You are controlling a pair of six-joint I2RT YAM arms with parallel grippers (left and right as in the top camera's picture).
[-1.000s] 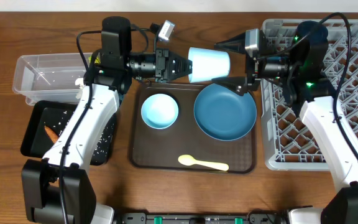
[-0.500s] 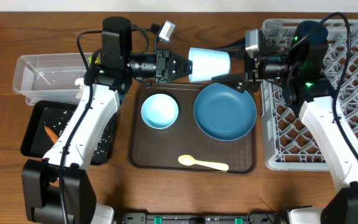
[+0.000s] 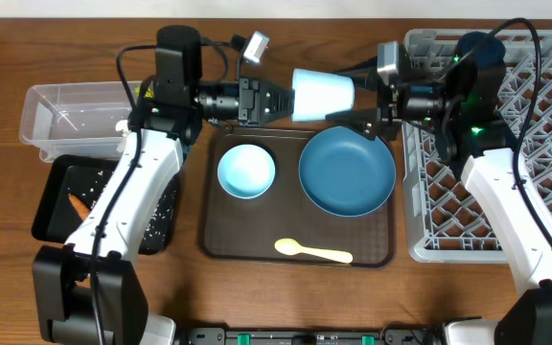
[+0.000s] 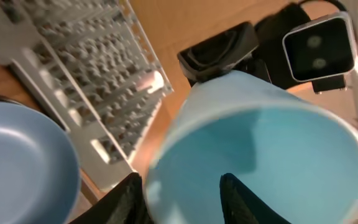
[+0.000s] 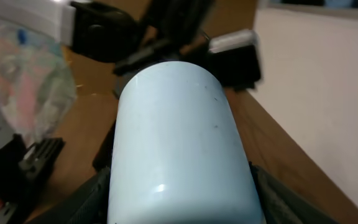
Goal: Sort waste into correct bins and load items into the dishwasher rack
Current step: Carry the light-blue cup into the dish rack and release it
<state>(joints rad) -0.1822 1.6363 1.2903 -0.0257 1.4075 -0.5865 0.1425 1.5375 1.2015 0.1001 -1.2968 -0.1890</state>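
Observation:
My left gripper [image 3: 281,101] is shut on the rim of a light-blue bowl [image 3: 322,96], one finger inside and one outside [image 4: 180,186]. It holds the bowl on its side in the air above the back edge of the brown tray [image 3: 218,244]. My right gripper [image 3: 355,96] is open, its fingers either side of the bowl's base [image 5: 182,186]. The other light-blue bowl [image 3: 246,171], the dark-blue plate [image 3: 347,172] and the cream spoon [image 3: 312,252] lie on the tray. The grey dishwasher rack [image 3: 544,144] stands at the right.
The clear tub [image 3: 65,115] stands at the back left with a white scrap at its right end. In front of it the black tray [image 3: 56,192] holds the carrot piece [image 3: 79,204] and scattered rice grains. The plate [image 4: 17,168] and rack [image 4: 92,68] show in the left wrist view.
The bowl has shifted slightly up and to the right in my left gripper. My right gripper has closed in a little further around its base, fingers still spread.

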